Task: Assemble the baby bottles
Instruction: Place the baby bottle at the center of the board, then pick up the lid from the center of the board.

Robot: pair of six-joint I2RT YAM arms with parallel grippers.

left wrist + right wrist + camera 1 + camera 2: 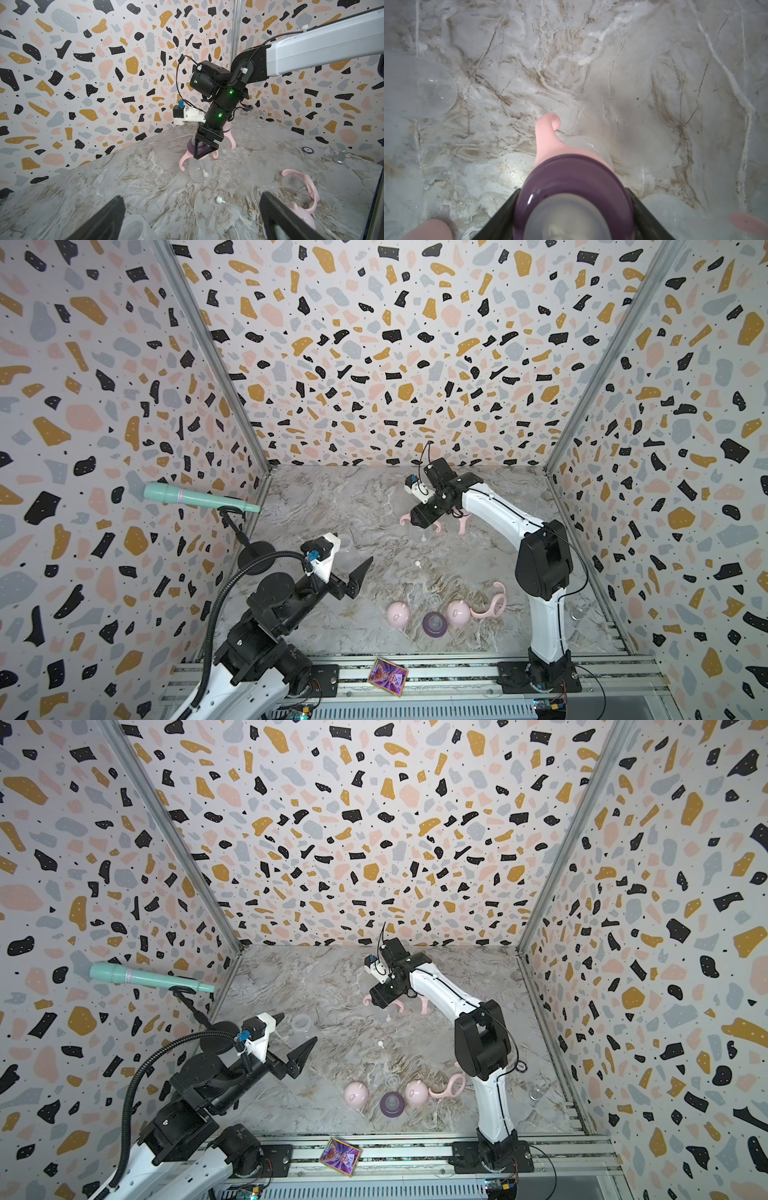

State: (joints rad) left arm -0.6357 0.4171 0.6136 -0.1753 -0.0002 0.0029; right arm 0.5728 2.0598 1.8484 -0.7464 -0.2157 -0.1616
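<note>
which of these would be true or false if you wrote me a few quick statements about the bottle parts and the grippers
1. The right gripper has its fingers shut on the purple teat ring of a handled bottle. True.
2. The left gripper holds a pink dome cap. False: the left gripper is open and empty.
3. Two pink dome caps stand on the table with a loose teat ring between them. True.
4. Every pink handled collar is on a bottle. False: one loose collar lies beside a cap.
5. The teal microphone lies flat on the table. False: the teal microphone sits on a stand.
</note>
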